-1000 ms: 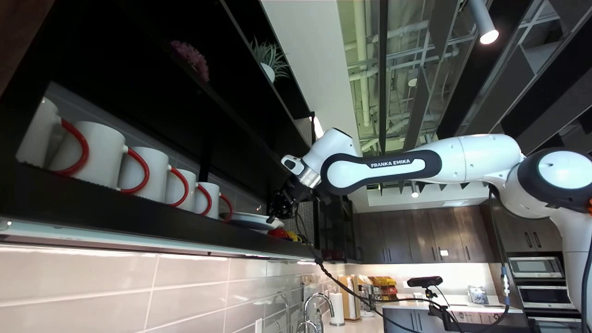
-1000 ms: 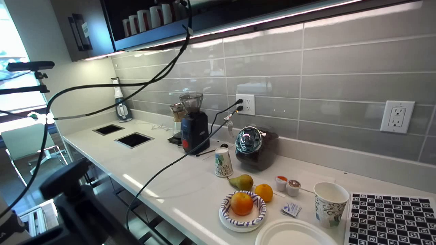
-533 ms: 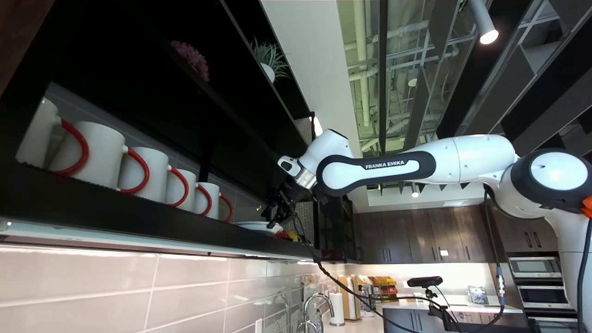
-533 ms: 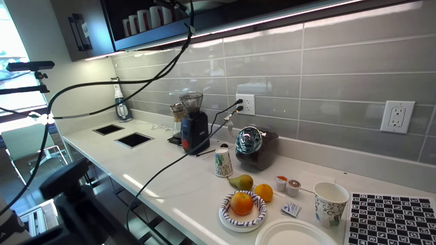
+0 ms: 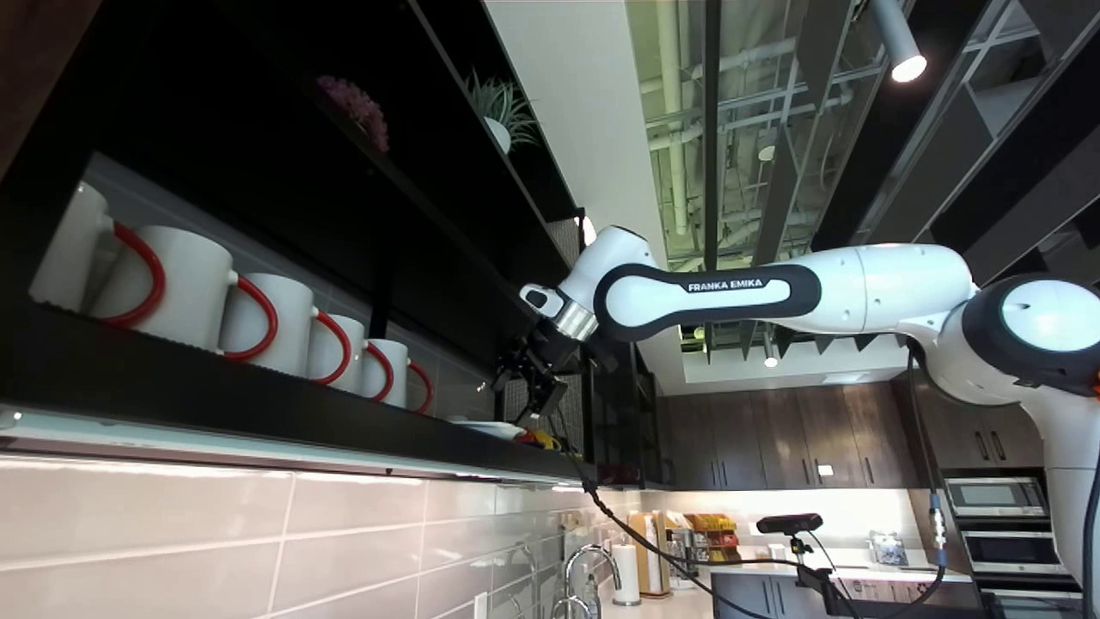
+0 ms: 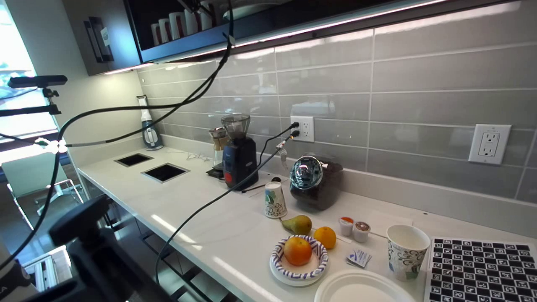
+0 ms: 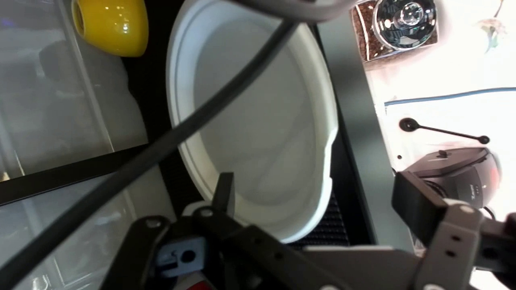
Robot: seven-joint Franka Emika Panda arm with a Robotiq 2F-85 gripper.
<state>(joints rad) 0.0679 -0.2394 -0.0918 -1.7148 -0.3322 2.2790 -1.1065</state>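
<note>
In the wrist view my gripper (image 7: 322,197) stands wide open, with nothing held between its fingers. A white oval-looking plate (image 7: 262,133), its rim notched on one side, lies on the dark shelf. One fingertip (image 7: 224,191) overlaps the plate's near end in this view; whether it touches is unclear. The opposite fingertip (image 7: 419,207) is beyond the shelf's front edge. An exterior view shows the gripper (image 5: 522,397) just above the plate (image 5: 485,427). A yellow mug-like object (image 7: 117,24) sits past the plate. White mugs with red handles (image 5: 180,284) stand in a row along the shelf.
A dark cable crosses the wrist view over the plate. The shelf's front edge (image 7: 363,133) borders the drop to the counter. Below are a coffee grinder (image 6: 240,159), a bowl with fruit (image 6: 275,268), paper cups and a checkered board (image 6: 482,268). Another shelf hangs above the gripper.
The gripper was at the plate's rim a second ago; it has opened and let go. The plate, tilted before, now sits lower on the shelf. The arm has risen slightly.
</note>
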